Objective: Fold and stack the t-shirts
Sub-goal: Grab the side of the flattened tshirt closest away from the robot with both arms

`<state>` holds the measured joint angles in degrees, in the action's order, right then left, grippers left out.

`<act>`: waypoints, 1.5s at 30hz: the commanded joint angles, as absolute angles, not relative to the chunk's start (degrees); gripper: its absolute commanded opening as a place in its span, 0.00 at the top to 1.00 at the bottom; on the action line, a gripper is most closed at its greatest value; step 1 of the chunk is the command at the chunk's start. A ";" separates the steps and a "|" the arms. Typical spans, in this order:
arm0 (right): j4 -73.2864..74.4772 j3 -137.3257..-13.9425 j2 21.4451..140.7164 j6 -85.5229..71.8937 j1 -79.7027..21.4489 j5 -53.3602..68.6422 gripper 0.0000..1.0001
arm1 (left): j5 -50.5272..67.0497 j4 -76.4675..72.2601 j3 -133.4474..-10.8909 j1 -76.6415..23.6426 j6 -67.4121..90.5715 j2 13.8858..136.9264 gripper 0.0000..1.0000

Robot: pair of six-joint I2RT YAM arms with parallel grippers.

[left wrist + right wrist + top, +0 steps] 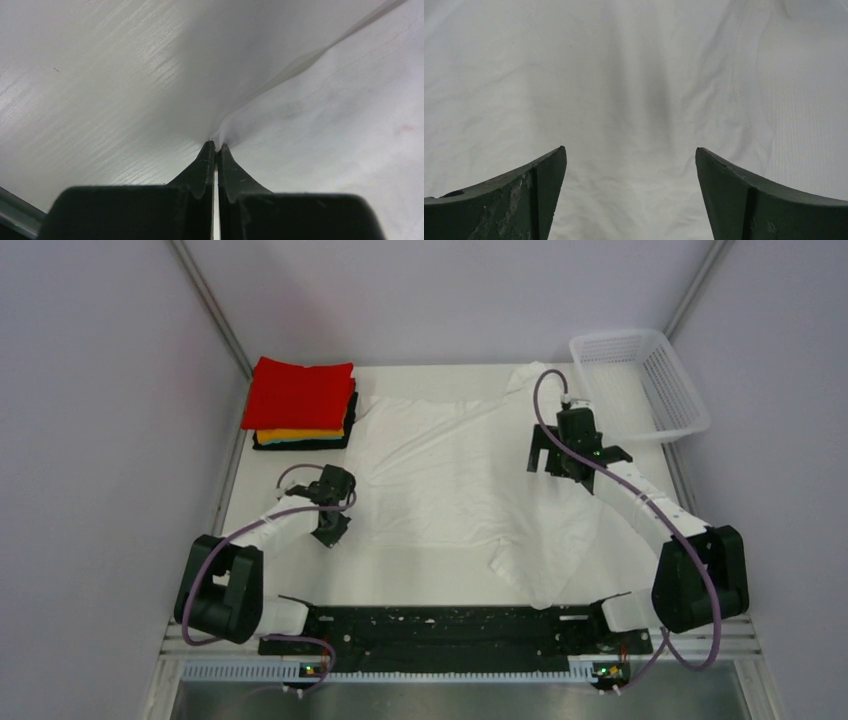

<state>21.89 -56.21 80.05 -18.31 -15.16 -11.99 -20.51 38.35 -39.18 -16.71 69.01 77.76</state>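
A thin white t-shirt lies spread across the middle of the table, wrinkled, one corner hanging toward the front edge. My left gripper is shut on its left edge; the left wrist view shows the cloth pinched at the gripper's fingertips. My right gripper is open above the shirt's right part; its wrist view shows the gripper over bare white cloth. A folded stack sits at the back left: red t-shirt on top, orange-yellow and black below.
A white plastic mesh basket stands at the back right corner. Grey walls close in the table on the left, back and right. The arms' black base rail runs along the front edge.
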 commanded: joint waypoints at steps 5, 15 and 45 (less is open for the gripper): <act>41.94 -48.99 70.00 -25.11 -26.62 -9.97 0.04 | -19.45 35.39 -38.12 -16.66 67.19 77.11 1.00; 60.10 -39.50 63.65 -43.30 -41.64 -2.53 0.19 | -19.24 37.64 -38.48 -16.60 63.92 76.33 1.00; 52.04 -31.98 65.23 -48.83 -43.08 -1.96 1.00 | -15.80 37.84 -36.13 -16.59 63.19 71.31 1.00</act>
<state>51.94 -32.12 69.54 -45.74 -42.63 0.58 -15.92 34.92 -36.82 -16.64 62.85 74.28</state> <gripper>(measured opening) 0.012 0.021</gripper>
